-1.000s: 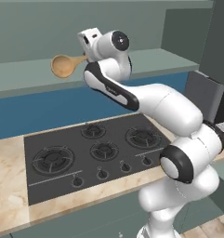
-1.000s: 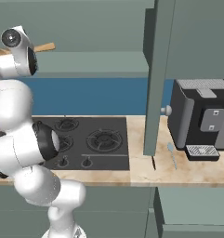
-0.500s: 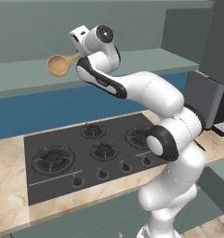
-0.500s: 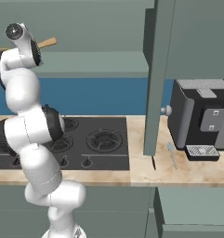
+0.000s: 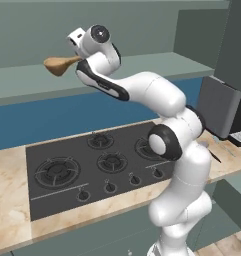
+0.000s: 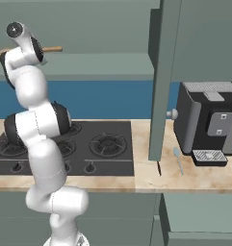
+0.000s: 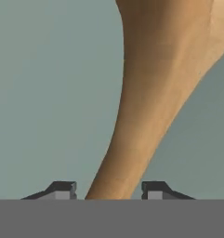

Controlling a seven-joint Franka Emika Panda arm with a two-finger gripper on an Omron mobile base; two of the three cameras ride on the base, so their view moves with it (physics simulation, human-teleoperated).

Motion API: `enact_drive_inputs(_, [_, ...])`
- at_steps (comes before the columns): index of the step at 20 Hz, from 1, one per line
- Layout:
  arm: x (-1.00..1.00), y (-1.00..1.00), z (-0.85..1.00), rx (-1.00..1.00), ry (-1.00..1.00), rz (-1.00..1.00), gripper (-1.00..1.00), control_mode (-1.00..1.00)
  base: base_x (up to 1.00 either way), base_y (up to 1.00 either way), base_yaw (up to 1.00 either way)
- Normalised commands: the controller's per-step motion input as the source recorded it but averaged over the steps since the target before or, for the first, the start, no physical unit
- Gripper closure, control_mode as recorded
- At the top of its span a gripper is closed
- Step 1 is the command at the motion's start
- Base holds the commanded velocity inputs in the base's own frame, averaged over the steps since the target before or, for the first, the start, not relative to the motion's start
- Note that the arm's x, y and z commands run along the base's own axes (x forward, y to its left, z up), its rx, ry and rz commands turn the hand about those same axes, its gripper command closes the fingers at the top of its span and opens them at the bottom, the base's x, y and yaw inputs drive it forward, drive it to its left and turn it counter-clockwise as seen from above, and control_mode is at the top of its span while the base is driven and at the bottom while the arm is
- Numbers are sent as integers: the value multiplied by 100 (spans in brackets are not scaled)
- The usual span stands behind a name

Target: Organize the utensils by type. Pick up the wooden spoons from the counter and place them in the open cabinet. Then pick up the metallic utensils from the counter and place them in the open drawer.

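My gripper (image 7: 108, 193) jaws stand apart around the large orange-brown wooden spoon (image 5: 59, 64); above the grey-green cabinet shelf (image 5: 22, 80), it may roll off.

The tall open door (image 6: 161, 81) of the cabinet (image 6: 108, 65) stands edge-on over the bench (image 6: 151, 170), walling its shelf off from the coffee machine (image 6: 206, 122) side. Left of that door the shelf lies bare and reachable above the cooktop (image 5: 97, 167). In the hand view the wooden spoon (image 7: 155, 93) lies in the gap between the 2 fingertips (image 7: 62, 189).
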Motion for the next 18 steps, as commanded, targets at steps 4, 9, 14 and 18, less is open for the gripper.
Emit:
enact_drive_inputs(4, [7, 10, -30, -10, 0, 0, -100, -100, 0, 0, 0])
enact_drive_inputs(9, [-6, 1, -17, -2, -2, 0, -100, -100, 0, 0, 0])
enact_drive_inputs(14, [-11, 0, -3, 0, -5, 0, -100, -100, 0, 0, 0])
enact_drive_inputs(18, [-24, 0, -1, 0, -9, 0, -100, -100, 0, 0, 0])
